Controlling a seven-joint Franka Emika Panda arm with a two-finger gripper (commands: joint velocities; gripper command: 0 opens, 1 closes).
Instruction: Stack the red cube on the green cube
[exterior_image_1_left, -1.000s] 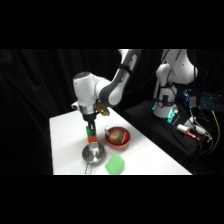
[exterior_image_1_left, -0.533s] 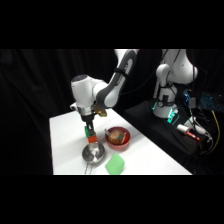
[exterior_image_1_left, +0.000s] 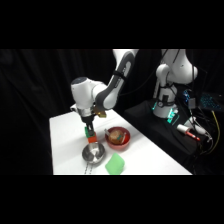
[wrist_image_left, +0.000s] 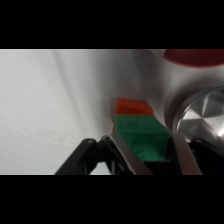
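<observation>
In the wrist view, nearest us, the gripper (wrist_image_left: 150, 146) has its two fingers (wrist_image_left: 124, 152) closed narrowly against the sides of the green cube (wrist_image_left: 141, 136). The red cube (wrist_image_left: 132, 106) touches the green cube's far edge, at its 12 o'clock. Further off, the steel bowl (wrist_image_left: 202, 117) lies at 3 o'clock and the red bowl (wrist_image_left: 195, 56) at 1 o'clock, both on the white table (wrist_image_left: 50, 100).

From the side, a pale green block (exterior_image_1_left: 114, 164) lies closest. Behind it the steel bowl (exterior_image_1_left: 93, 154) sits just in front of the gripper (exterior_image_1_left: 90, 132). The arm (exterior_image_1_left: 107, 92) bends down steeply (elbow high, wrist vertical). The red bowl (exterior_image_1_left: 118, 138) sits at the gripper's 3 o'clock.
</observation>
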